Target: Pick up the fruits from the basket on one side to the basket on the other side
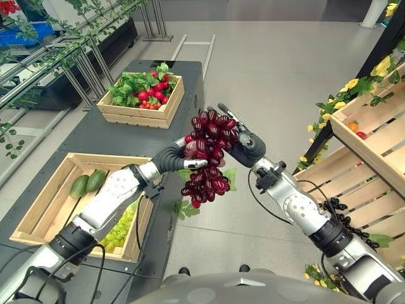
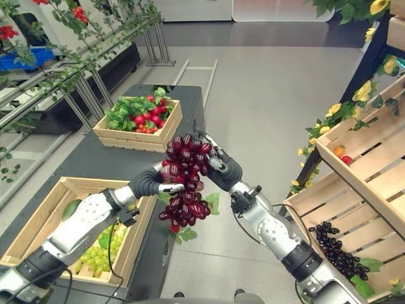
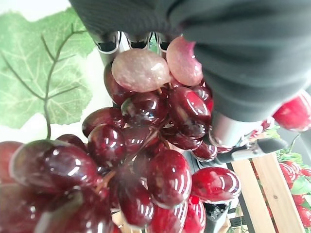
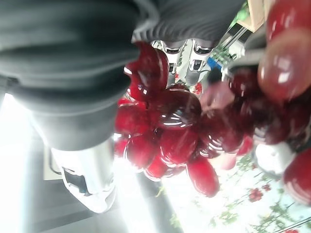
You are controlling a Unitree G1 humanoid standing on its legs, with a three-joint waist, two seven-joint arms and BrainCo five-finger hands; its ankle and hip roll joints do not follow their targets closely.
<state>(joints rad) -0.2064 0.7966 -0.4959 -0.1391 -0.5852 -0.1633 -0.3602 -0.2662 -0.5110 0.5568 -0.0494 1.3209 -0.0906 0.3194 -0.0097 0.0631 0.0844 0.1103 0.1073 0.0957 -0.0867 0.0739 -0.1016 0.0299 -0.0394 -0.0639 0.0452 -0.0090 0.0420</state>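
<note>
**Red grapes gripped by left hand above the floor**

Fingers of left hand (image 1: 190, 157) curled round one bunch of red grapes (image 1: 207, 158), right hand open beside it. Held in mid-air just past the edge of the dark table (image 1: 114, 136), green leaf (image 1: 228, 177) hanging behind. Near crate (image 1: 44, 202) on table with green grapes (image 1: 120, 229) and mangoes (image 1: 87, 184); far crate (image 1: 139, 114) with leafy red fruit. Slatted crates (image 1: 373, 139) well apart on the right side.

Dark red glossy grapes (image 1: 209, 152) (one green veined leaf (image 3: 43, 73)), pale wooden baskets (image 1: 44, 209), grey floor (image 1: 266, 76)
</note>
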